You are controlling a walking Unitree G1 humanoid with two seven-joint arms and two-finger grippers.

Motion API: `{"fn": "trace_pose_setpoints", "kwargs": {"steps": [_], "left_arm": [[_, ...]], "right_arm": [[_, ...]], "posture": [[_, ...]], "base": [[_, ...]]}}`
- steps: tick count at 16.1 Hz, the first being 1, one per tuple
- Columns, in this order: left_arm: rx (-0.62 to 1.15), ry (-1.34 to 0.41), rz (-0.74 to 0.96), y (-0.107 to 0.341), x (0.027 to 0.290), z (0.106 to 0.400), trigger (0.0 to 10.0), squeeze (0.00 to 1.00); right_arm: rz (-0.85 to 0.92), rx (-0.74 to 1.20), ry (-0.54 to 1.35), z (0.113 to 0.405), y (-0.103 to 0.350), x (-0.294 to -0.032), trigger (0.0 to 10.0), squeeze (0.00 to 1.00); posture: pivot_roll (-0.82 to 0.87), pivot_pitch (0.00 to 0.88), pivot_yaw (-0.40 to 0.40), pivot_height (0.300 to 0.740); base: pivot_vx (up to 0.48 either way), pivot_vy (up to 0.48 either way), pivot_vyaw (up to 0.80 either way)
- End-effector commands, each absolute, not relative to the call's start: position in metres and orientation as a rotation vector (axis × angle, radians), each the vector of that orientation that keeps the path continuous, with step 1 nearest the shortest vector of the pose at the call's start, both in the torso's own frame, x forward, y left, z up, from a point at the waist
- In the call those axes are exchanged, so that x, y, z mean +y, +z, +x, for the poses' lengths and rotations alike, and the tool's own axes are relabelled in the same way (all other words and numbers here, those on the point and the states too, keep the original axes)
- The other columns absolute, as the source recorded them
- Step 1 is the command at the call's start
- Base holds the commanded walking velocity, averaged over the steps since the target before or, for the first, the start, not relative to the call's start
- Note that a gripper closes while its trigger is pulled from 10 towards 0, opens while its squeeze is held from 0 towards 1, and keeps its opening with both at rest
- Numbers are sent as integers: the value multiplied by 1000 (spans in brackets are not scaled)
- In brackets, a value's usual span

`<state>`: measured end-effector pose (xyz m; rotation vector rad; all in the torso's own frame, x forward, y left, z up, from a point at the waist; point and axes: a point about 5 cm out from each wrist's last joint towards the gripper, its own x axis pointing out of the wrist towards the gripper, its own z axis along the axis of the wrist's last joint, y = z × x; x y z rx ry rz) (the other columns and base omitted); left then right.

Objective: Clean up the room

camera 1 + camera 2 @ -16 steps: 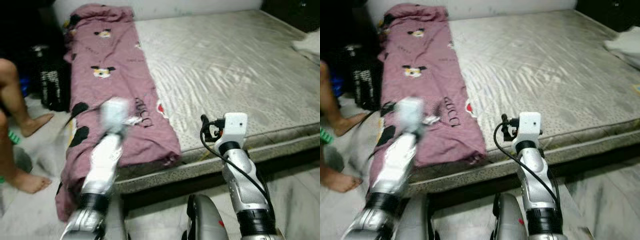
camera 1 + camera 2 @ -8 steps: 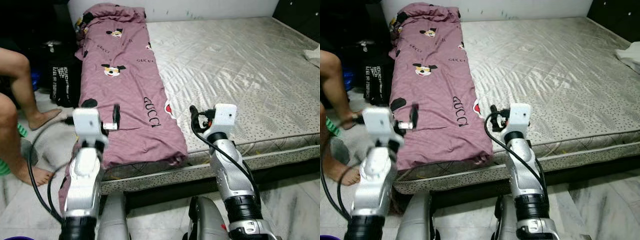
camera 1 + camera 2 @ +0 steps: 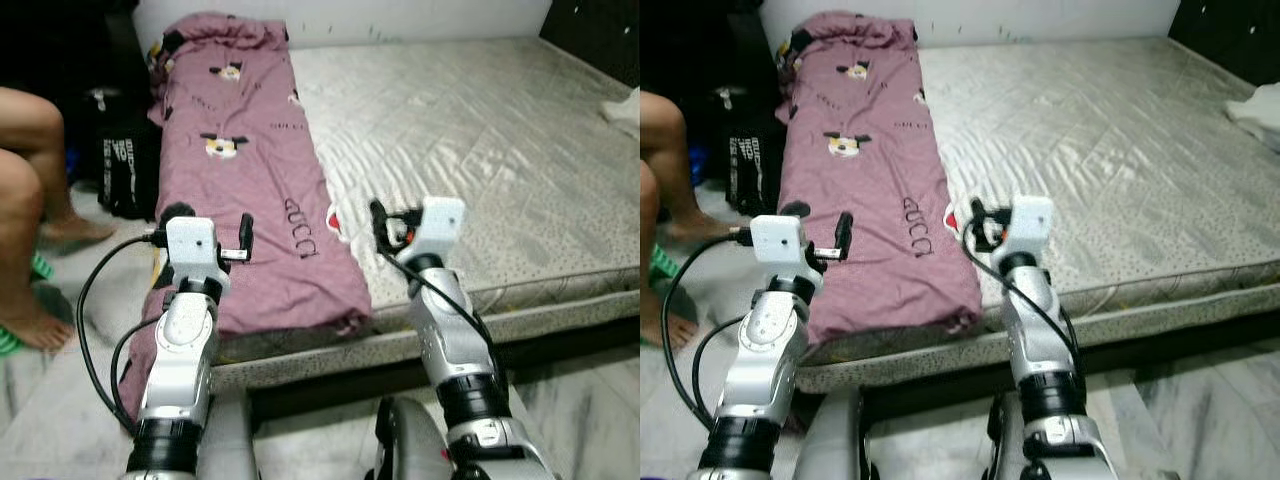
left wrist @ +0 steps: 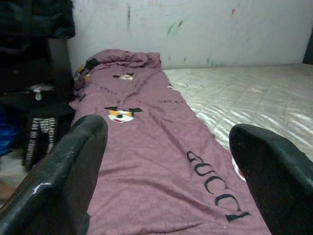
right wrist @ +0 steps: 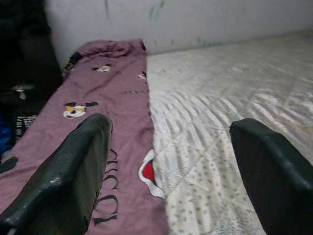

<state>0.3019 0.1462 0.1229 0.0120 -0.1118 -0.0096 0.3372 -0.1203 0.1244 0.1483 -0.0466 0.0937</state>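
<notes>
A mauve blanket (image 3: 250,150) printed with cartoon mice and black lettering lies lengthwise along the left side of a bare grey mattress (image 3: 480,130); its near end hangs over the front edge. My left gripper (image 3: 212,222) is raised over the blanket's near left part, open and empty. My right gripper (image 3: 395,222) hovers by the blanket's right border near the mattress front, also open and empty. In the left wrist view the wide-spread fingers (image 4: 63,166) frame the blanket (image 4: 146,147). The right wrist view has its fingers (image 5: 73,171) framing the blanket edge and the mattress (image 5: 220,98).
A person's bare legs (image 3: 25,200) are on the floor at the left. A black bag (image 3: 125,170) stands beside the bed there. A white cloth (image 3: 625,105) lies at the mattress's right edge. A white wall (image 4: 195,29) runs behind the bed.
The left arm was blurred in motion a second ago and is still moving over the blanket's near end. The camera has shifted a little. The right arm has also moved.
</notes>
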Motion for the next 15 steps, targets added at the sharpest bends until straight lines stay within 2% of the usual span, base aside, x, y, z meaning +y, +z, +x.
{"fn": "trace_pose_setpoints", "kwargs": {"steps": [1, 4, 9, 11, 13, 15], "left_arm": [[-116, 19, 52, 123, 147, 304, 10000, 0], [-94, 21, 62, 116, 150, 302, 10000, 0], [-33, 13, 89, 100, 154, 296, 10000, 0], [-37, -21, 91, 101, 150, 298, 10000, 0], [-53, -61, 3, 107, 150, 302, 10000, 0], [-49, -23, 44, 105, 154, 300, 10000, 0]], "right_arm": [[160, -44, 101, 337, 121, -117, 10000, 0], [161, -46, 116, 332, 117, -111, 10000, 0], [144, -51, 84, 330, 113, -120, 10000, 0], [143, -67, 65, 331, 117, -123, 10000, 0], [132, -50, 45, 324, 111, -130, 10000, 0], [127, -42, 35, 318, 108, -134, 10000, 0]], "posture": [[96, 0, 15, 658], [94, 0, 28, 685], [31, 0, 73, 735], [31, 0, 68, 740], [30, 0, 59, 740], [36, 0, 51, 740]], "base": [[0, 0, 0], [0, 0, 0], [0, 0, 0], [0, 0, 0], [0, 0, 0], [0, 0, 0]]}}
